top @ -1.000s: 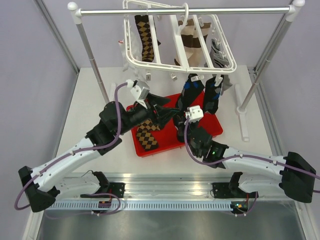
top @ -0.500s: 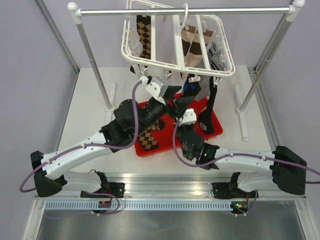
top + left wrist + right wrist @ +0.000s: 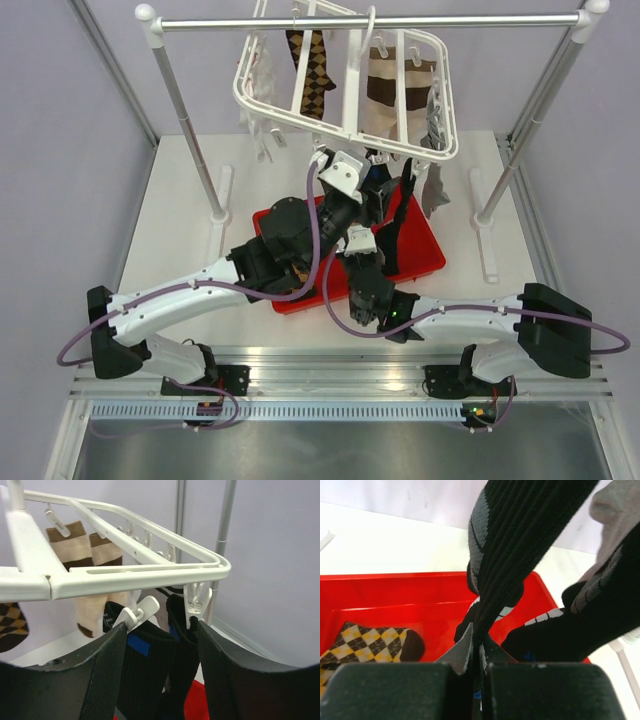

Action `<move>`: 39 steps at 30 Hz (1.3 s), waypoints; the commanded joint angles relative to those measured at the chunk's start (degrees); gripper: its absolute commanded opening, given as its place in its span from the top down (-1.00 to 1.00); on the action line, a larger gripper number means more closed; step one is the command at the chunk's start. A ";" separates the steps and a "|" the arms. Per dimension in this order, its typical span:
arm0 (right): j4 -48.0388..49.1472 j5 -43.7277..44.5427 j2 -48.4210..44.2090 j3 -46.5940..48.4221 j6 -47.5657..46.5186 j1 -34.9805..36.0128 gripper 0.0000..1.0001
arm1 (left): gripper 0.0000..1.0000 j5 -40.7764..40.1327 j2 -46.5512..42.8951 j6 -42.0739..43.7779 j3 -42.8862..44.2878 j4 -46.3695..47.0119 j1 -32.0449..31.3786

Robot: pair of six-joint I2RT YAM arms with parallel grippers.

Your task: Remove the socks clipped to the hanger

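The hanger (image 3: 345, 132) hangs above the bench (image 3: 180, 230), black socks (image 3: 150, 665) clipped at its near corner. Pull straight down toward the red tray (image 3: 380, 592) so the clip (image 3: 192, 602) releases cleanly. The right claw (image 3: 479, 667), low, is clamped on one black sock (image 3: 515, 540); the left claw (image 3: 160, 630), raised beneath the frame, gapes around the clip.

Left arm (image 3: 170, 297) and right arm (image 3: 470, 312): white links, black joints; purple cables (image 3: 317, 220) loop alongside; claw fingers (image 3: 100, 680) black.

The hanger (image 3: 135, 575) hangs from the rail (image 3: 200, 23) above the tray (image 3: 425, 255) on the counter (image 3: 180, 230), one sock (image 3: 367, 642) lying in the tray.
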 commanded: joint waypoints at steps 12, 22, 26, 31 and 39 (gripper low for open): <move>10.01 6.71 5.17 4.77 -9.10 2.55 0.99 | -0.08 -20.19 5.96 14.83 5.62 9.57 -4.06; 11.24 7.59 7.28 5.38 -10.33 3.17 0.99 | 0.01 -22.03 5.87 16.50 5.79 12.91 -4.24; 11.33 7.59 7.64 5.56 -10.42 3.17 0.98 | 0.21 -22.47 5.87 16.94 5.62 13.44 -4.24; 11.50 7.15 7.55 5.65 -10.42 3.26 0.99 | 0.47 -22.74 6.05 17.90 5.36 13.97 -4.24; 11.24 5.93 7.64 5.82 -9.98 3.08 0.98 | 0.95 -23.09 5.78 18.78 5.00 14.76 -4.24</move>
